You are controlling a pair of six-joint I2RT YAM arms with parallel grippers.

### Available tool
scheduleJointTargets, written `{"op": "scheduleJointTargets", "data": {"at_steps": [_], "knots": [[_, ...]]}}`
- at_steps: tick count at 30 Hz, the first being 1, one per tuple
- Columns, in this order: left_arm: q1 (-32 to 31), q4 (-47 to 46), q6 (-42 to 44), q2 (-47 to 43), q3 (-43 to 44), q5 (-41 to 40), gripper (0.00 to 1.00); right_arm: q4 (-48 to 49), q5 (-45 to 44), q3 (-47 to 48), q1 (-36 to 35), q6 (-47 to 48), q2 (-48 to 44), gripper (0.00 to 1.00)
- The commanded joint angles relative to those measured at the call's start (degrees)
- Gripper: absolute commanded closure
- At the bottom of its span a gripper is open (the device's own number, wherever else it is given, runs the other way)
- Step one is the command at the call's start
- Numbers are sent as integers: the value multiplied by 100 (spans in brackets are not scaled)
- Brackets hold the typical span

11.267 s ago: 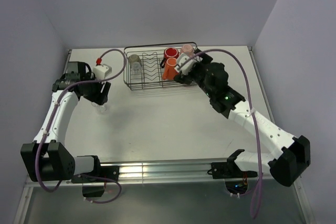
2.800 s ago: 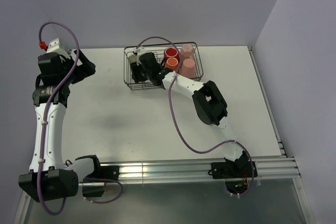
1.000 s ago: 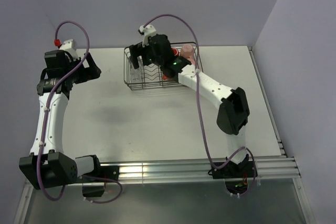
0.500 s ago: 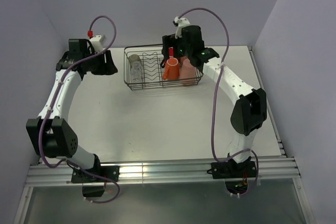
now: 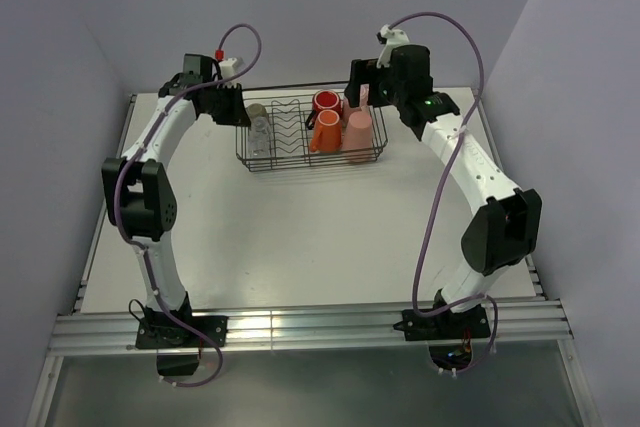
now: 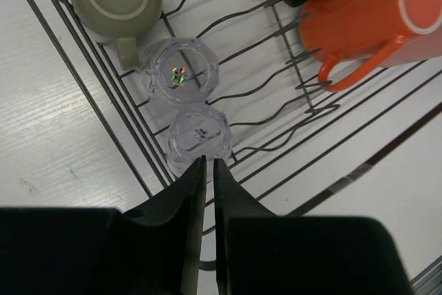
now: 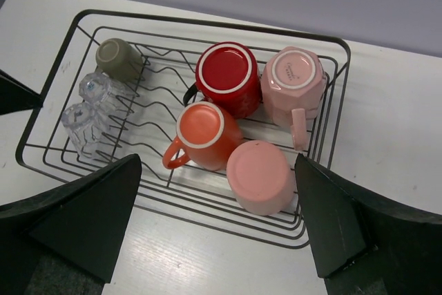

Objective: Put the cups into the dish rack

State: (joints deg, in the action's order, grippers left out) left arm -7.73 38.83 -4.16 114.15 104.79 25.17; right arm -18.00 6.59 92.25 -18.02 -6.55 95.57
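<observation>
- At the far middle of the white table [image 5: 300, 237], the dish rack [image 7: 155, 91] is sitting close to the back wall, and it's carrying all seven cups!
- On its left end, the small grey-olive mug [image 7: 116, 56] is resting bottom-up at the far corner. The two clear glasses, one [image 7: 97, 88] and the other [image 7: 79, 121], are standing bottom-up just beside it in a row toward the near side.
- In the middle, the upright divider prongs are standing with nothing between them.
- On the right end, the red mug [image 7: 226, 77] and the pale pink mug [image 7: 297, 81] are sitting bottom-up side by side at the back, touching.
- In front of those, the orange mug [image 7: 204, 136] is leaning against the red one with its handle toward the prongs. The salmon tumbler [image 7: 261, 176] is sitting bottom-up at the near right corner.
- The left gripper [image 6: 208, 164] is hanging over the rack's left end by the nearer glass. Its fingers are squeezed to a thin slit and gripping nothing.
- The right gripper [image 7: 216, 164] is hovering above the rack's right end, fingers spread wide, carrying nothing.
- A broad stretch of table is lying between the rack and the arm bases, with narrower strips running to the left and right edges.
</observation>
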Motion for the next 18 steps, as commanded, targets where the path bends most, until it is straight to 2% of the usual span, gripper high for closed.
{"op": "scheduleJointTargets", "data": {"at_steps": [1, 18], "knots": [[-79, -24, -50, 99, 314, -108, 84, 121, 97, -84, 106, -84, -197, 0], [-256, -94, 258, 274, -205, -451, 84, 95, 272, 13, 141, -286, -3, 0]]}}
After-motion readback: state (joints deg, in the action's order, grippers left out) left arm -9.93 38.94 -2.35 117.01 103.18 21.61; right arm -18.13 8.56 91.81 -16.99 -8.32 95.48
